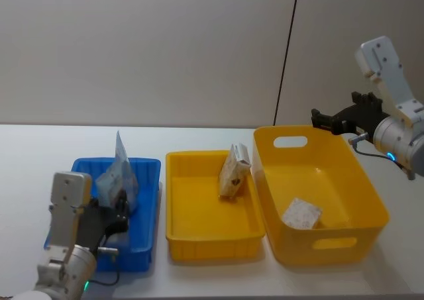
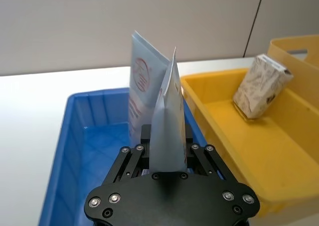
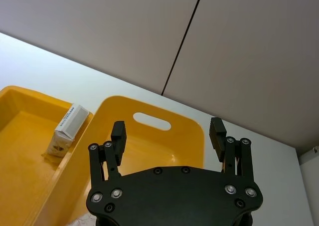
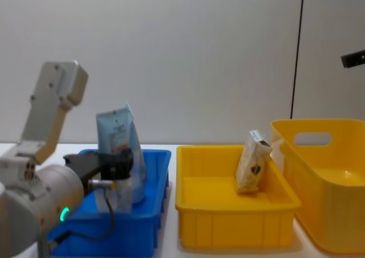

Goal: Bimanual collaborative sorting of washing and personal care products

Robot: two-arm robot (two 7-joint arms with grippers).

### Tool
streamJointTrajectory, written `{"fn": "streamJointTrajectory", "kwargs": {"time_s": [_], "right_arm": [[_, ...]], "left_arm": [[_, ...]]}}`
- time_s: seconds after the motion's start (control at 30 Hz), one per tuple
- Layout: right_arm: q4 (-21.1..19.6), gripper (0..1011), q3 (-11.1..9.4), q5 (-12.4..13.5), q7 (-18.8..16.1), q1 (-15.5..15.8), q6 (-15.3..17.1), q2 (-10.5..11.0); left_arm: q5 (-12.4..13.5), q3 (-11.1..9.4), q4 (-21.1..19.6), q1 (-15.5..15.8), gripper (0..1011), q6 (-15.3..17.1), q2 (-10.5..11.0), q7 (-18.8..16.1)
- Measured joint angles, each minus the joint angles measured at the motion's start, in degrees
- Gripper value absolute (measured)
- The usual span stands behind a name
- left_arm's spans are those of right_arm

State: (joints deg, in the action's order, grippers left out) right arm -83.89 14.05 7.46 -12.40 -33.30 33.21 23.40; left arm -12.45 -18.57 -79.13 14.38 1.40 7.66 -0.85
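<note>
Left pincer [image 4: 121,160] grips refill pouch [image 4: 117,130], base hidden; right pincer [image 3: 168,131] raised.

Head high, chest low, sharing middle tray [image 1: 215,246]

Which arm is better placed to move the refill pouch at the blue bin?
Left. The left gripper is shut on the refill pouch at the blue bin. The right gripper is open, raised by the far rim of the deep yellow bin, on the table's other side.
</note>
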Motion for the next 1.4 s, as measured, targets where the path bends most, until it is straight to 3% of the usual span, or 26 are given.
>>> {"fn": "streamJointTrajectory", "kwargs": {"time_s": [0.3, 0.7, 1.03, 1.4], "right_arm": [[0.00, 1002, 0.00, 0.00, 0.00, 0.00, 0.00, 0.00], [0.41, 1002, 0.45, -0.05, -1.37, -0.52, -1.41, 0.17], [1.03, 1002, 1.63, 0.63, -6.50, -1.93, -5.22, 0.90], [1.44, 1002, 3.37, 2.62, -13.39, -3.71, -8.49, 2.01]], "left_arm": [[-0.95, 1.97, -6.56, -1.89, 306, 1.89, -0.09, -1.23], [-4.91, 4.13, -14.78, -4.31, 306, 3.91, -1.91, -0.69], [-10.36, 5.09, -20.24, -6.09, 306, 5.20, -5.45, 0.82], [-12.78, 4.17, -20.59, -5.15, 306, 3.87, -9.16, 0.96]]}}
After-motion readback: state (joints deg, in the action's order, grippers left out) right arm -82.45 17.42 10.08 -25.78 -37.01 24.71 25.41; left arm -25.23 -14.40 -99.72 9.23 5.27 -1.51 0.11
